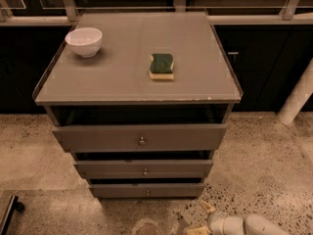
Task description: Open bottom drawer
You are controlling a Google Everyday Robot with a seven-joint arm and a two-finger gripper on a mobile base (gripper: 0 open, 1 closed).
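Note:
The grey cabinet [137, 84] has three drawers. The bottom drawer [122, 190] is the lowest and slimmest front, with a small round metal knob [147, 193]. It sits close to the floor and looks closed. My gripper [200, 219] is at the lower right of the view, just above the floor, below and to the right of the bottom drawer's right end. Its two tan fingers [206, 207] are spread apart and hold nothing. It is not touching the drawer.
A white bowl [84, 41] and a green-and-yellow sponge [161, 65] sit on the cabinet top. The middle drawer [144, 169] and top drawer [141, 137] are above the bottom one. A white post [298, 98] stands at the right. A dark caster [11, 210] is at the lower left on the speckled floor.

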